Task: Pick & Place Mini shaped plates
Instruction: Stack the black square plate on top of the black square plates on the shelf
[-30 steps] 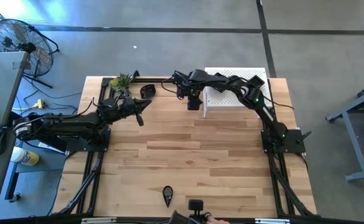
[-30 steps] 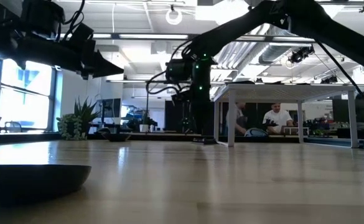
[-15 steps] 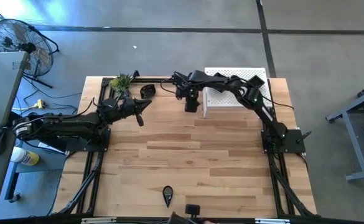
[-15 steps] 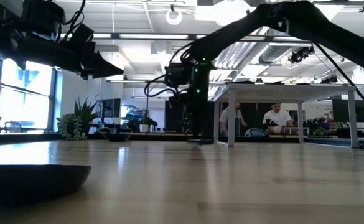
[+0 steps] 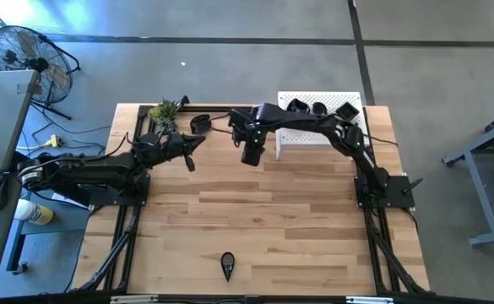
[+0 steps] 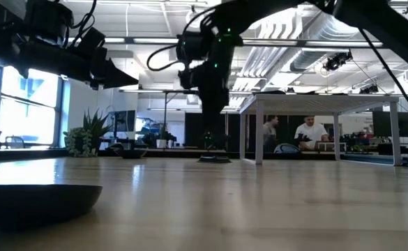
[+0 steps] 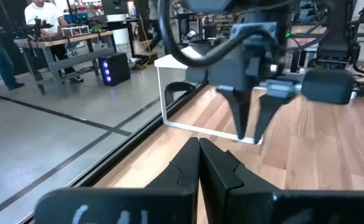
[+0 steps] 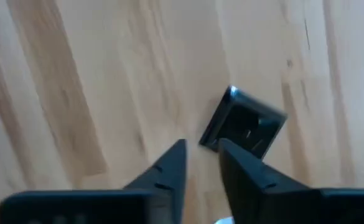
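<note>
A square glossy black mini plate (image 8: 244, 127) lies flat on the wood, just below and ahead of my right gripper (image 8: 200, 152). That gripper is open by a narrow gap and hangs above the table, left of the white platform (image 5: 314, 135). In the low view the plate (image 6: 214, 159) sits under the raised right gripper (image 6: 209, 104). Three more plates (image 5: 320, 108) rest on the platform, one (image 5: 199, 123) lies by the plant, and a teardrop one (image 5: 227, 265) lies near the near edge. My left gripper (image 5: 192, 156) is shut and waits above the table's left side.
A small green plant (image 5: 164, 111) stands at the far left corner. The platform's legs (image 6: 257, 132) stand right of the right gripper. Bare wood (image 5: 263, 219) spreads across the table's middle and near half. People sit at desks beyond the table (image 6: 312, 132).
My right gripper has risen from the table surface and shifted toward the table's left and near side, away from the platform. The square plate stays flat on the wood where the gripper stood.
</note>
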### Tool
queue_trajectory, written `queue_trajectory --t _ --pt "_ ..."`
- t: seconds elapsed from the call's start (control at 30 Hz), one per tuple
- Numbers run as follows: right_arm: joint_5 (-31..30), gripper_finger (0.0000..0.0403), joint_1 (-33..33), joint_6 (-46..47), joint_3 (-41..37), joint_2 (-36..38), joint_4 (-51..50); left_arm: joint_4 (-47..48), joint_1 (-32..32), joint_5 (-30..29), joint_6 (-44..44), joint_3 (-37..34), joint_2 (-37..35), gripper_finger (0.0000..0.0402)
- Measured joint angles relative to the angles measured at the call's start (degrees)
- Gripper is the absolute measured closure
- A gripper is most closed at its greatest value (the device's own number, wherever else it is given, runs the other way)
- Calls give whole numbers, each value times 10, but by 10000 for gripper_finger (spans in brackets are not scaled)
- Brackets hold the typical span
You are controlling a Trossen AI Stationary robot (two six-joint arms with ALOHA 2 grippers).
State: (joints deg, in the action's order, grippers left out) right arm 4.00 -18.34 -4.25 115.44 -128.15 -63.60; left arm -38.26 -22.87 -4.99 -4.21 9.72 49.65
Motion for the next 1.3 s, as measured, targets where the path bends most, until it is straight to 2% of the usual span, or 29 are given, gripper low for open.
queue_trajectory --t 0.17,0.33,0.43,0.77,0.93,1.3 --pt "-38 226 1 137 0 2 10 3 0 0 0 0 0 401" --pt "-48 130 -12 177 0 -13 34 11 0 0 0 0 0 401" --pt "-52 99 -25 191 0 -21 32 12 0 0 0 0 0 401" --pt "-47 88 -54 209 -1 -63 26 26 0 1 0 0 0 401" --pt "-7 88 -51 220 0 -66 30 26 0 4 0 0 0 401" --pt "-20 88 -45 220 -1 -83 35 28 0 4 0 0 0 401"
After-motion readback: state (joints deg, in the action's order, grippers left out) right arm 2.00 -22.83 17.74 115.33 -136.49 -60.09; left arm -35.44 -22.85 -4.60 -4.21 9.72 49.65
